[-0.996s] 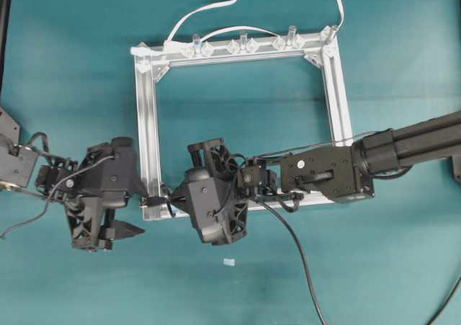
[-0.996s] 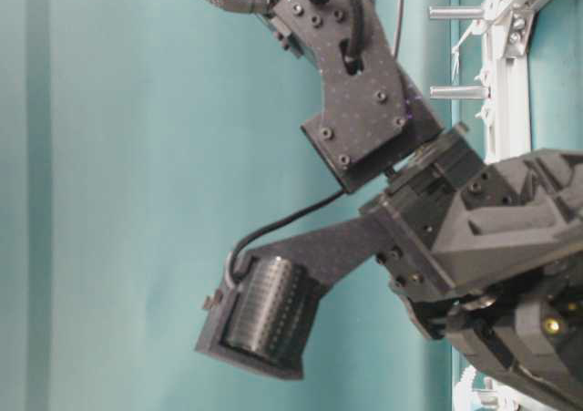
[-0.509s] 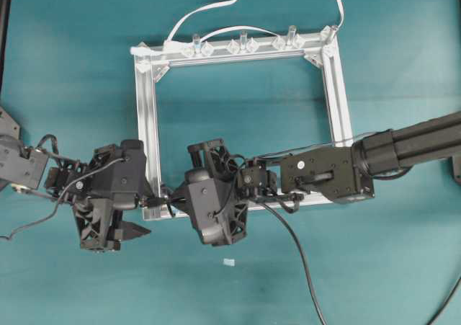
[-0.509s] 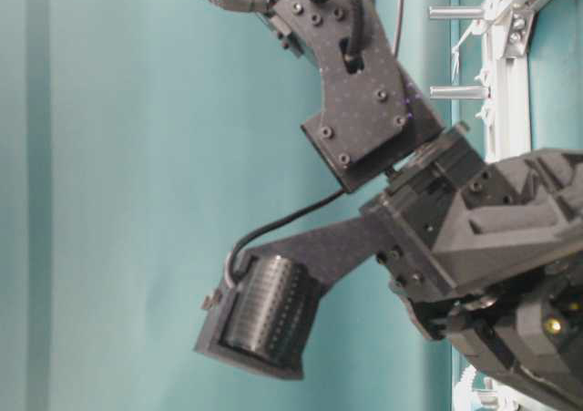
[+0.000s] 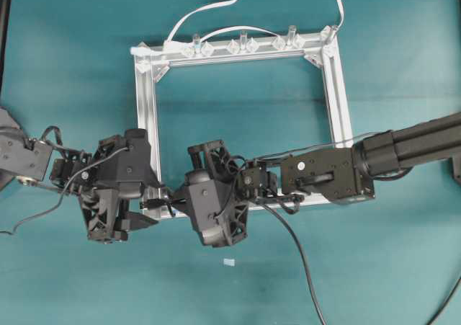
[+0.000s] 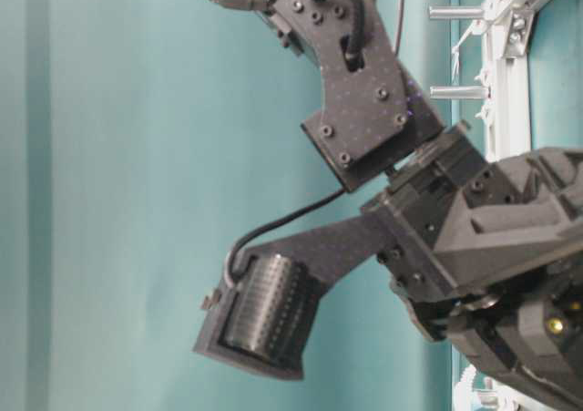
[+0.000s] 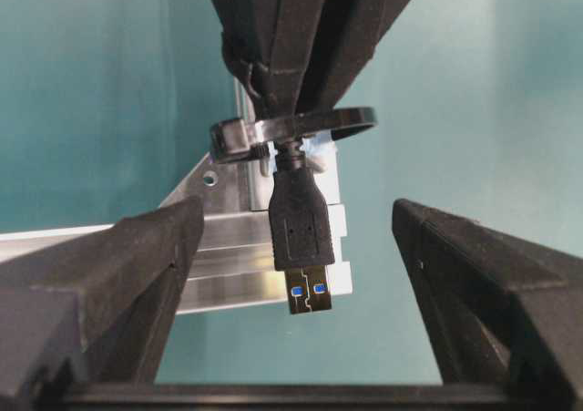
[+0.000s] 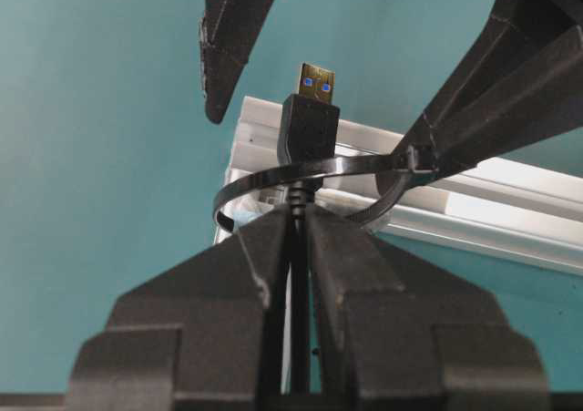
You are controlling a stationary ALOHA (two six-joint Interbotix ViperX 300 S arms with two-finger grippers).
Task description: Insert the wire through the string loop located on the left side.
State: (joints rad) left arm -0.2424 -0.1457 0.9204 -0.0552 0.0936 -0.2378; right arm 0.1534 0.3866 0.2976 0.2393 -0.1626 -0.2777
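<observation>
Right wrist view: right gripper [image 8: 299, 247] pinches wire [image 8: 310, 124] (through string loop [image 8: 273, 181]); left gripper [image 7: 296, 247] spread

Silver square frame [image 5: 148, 116] on a teal table [image 5: 65, 73], clear clips [image 5: 243, 46] along the frame's far bar, white cable [image 5: 205, 9] beyond it, pale scrap [image 5: 229, 262] near the frame's near bar.
</observation>
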